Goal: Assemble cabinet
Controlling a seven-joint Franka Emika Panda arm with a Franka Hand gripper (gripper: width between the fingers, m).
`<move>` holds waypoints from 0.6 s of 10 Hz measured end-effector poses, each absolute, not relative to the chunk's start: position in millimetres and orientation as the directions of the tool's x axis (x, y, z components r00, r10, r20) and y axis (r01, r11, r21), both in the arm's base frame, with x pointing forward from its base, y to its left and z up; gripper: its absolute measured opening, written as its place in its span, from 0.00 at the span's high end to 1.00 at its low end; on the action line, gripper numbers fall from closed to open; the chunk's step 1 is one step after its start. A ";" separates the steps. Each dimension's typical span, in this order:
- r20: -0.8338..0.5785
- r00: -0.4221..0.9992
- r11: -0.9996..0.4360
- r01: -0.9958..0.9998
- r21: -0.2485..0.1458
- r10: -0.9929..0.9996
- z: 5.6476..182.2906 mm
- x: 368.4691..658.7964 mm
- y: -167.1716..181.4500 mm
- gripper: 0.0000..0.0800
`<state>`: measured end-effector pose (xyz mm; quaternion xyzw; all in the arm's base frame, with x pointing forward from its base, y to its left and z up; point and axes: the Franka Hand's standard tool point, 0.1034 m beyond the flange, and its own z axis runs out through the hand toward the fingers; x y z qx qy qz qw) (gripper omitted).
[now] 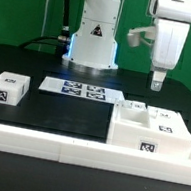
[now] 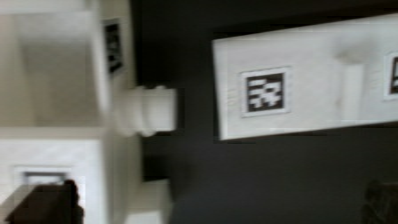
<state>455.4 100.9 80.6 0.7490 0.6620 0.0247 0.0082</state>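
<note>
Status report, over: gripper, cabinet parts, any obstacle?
Gripper hangs above large white plastic tagged cabinet box, holding nothing; jaws fully open. Small white tagged block lies apart, at exterior view's left. No obstacle seen between.

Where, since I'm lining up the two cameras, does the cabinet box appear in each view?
Exterior view: the cabinet box stands at the exterior view's right, behind the long white bar.
Wrist view: the cabinet box fills one side of the picture, its round peg facing a dark gap.
Just across that gap: a separate white tagged part.
</note>
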 end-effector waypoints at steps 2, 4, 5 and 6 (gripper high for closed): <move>0.033 0.107 -0.108 0.993 0.040 0.994 69.8 439.6 99.6 0.00; 0.057 0.109 -0.111 0.993 0.045 0.992 53.0 425.9 101.7 0.00; 0.064 0.117 -0.120 0.992 0.037 0.991 45.2 421.4 99.8 0.00; 0.076 0.129 -0.131 0.991 0.033 0.989 35.1 418.8 98.3 0.00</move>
